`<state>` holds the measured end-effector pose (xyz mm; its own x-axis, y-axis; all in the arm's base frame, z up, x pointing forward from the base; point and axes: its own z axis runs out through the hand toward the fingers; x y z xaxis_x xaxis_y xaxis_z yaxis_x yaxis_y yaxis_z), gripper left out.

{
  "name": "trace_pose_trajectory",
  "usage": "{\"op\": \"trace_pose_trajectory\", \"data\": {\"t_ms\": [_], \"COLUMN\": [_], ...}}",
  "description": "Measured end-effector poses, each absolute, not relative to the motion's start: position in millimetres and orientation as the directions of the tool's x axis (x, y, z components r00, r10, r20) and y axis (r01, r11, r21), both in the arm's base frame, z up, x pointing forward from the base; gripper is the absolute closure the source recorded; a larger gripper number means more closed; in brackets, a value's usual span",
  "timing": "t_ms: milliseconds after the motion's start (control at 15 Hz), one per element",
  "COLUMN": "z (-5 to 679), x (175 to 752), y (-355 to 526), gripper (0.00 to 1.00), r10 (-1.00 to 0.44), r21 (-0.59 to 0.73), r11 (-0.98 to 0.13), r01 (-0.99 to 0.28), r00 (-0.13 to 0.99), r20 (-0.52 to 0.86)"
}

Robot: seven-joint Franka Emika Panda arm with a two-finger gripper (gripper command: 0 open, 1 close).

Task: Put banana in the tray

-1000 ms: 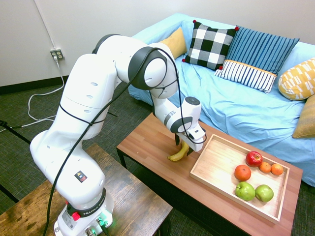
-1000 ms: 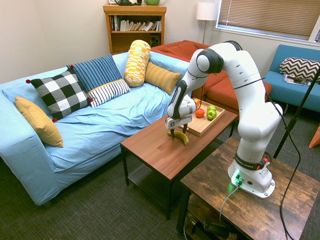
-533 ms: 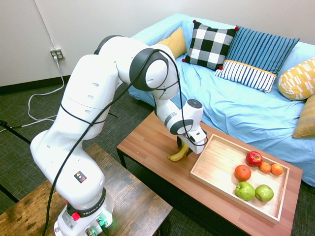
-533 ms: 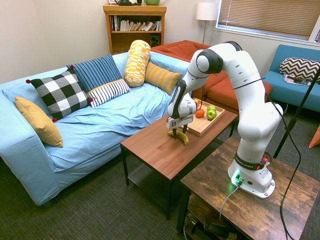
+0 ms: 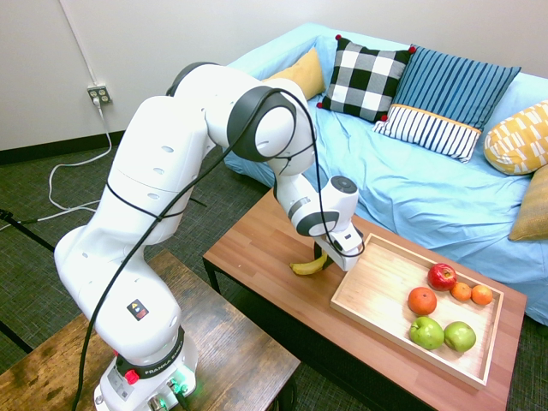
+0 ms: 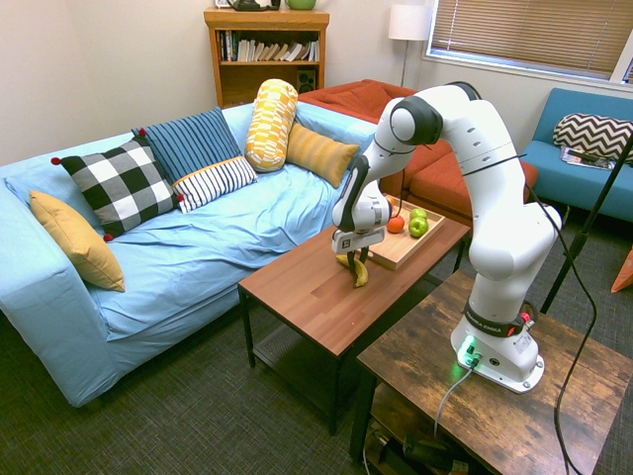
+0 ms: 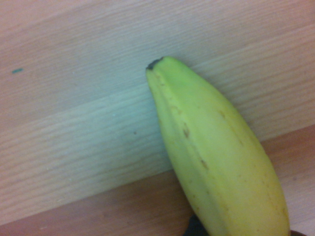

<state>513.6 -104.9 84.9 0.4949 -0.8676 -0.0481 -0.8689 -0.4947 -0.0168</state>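
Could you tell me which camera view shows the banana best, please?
The wrist view: it shows the banana large and close, with its dark tip and brown flecks, though cut off at the frame's edge. Both exterior views show it small on the table, partly hidden at the hand.

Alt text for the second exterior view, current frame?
A white robot arm reaches over a reddish-brown table, its tool down at a yellow banana lying on the tabletop. Beside it, a pale wooden tray holds green apples and an orange fruit; a light-blue sofa with pillows stands alongside.
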Motion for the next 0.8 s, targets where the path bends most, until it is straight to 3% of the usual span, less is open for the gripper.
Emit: {"op": "trace_pose_trajectory", "data": {"t_ms": [400, 800], "z": [150.5, 210.4], "x": [536.4, 555.3], "y": [-95.6, -149.0], "gripper": [1.0, 1.0], "r10": [-0.847, -0.874], "r21": [-0.027, -0.017], "r11": [-0.53, -0.486], "r01": [-0.848, -0.874], "r00": [0.53, 0.486], "r20": [-0.043, 0.014]}}
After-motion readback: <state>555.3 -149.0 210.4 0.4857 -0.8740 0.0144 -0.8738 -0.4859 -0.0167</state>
